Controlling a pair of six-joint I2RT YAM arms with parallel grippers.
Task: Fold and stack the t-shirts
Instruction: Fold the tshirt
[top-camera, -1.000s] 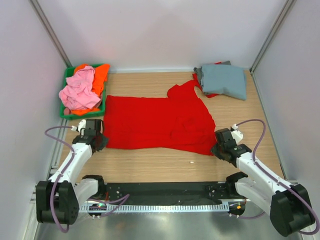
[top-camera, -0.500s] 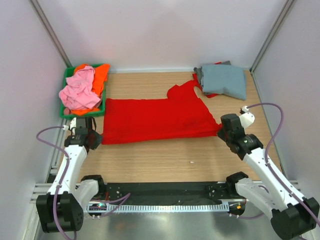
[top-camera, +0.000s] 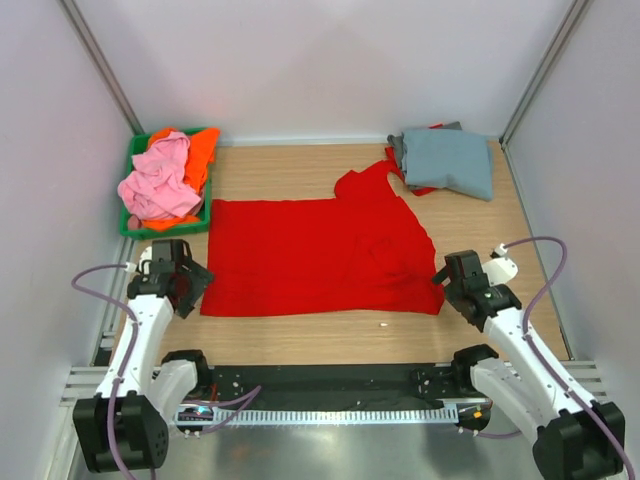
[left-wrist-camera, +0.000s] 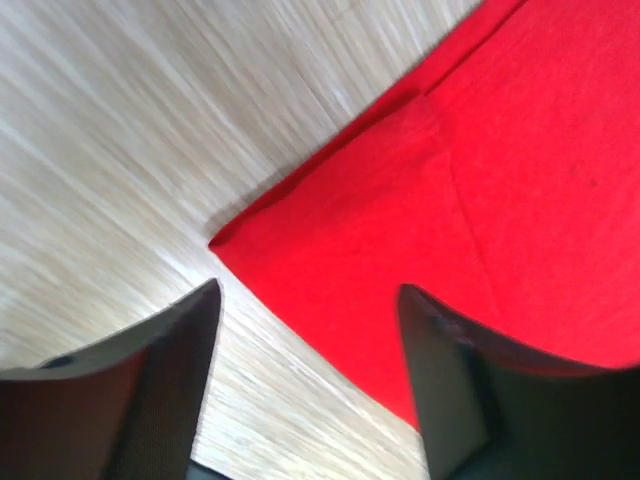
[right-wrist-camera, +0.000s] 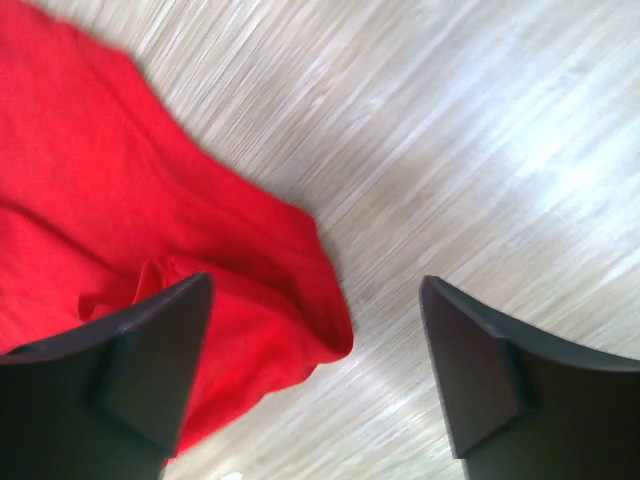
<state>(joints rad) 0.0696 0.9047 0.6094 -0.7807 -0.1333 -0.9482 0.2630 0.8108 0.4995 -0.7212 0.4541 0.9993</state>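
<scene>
The bright red soft cloth t-shirt (top-camera: 315, 255) is spread flat mid-way across the light wooden table (top-camera: 300, 335), w/ one sleeve pointing to the far right; a folded grey-blue cloth shirt (top-camera: 448, 160) is lying at the far-right corner; a crumpled pink shirt (top-camera: 158, 182) and an orange shirt (top-camera: 202, 152) are heaped in the green plastic bin (top-camera: 150, 233) at far left. The step in hand is judged to be laying-out before the 1st fold; it is done well if the rumpled near-right corner is smoothed, the near edge is kept straight, and both corners are pinched low and lifted level, so no crease is dragged in. The left gripper (left-wrist-camera: 308, 290) is seen w/ jaws apart over the near-left corner, nothing pinched; the right gripper (right-wrist-camera: 315, 280) is seen w/ jaws apart at the near-right corner, nothing held; contact w/ the cloth cannot be told.
</scene>
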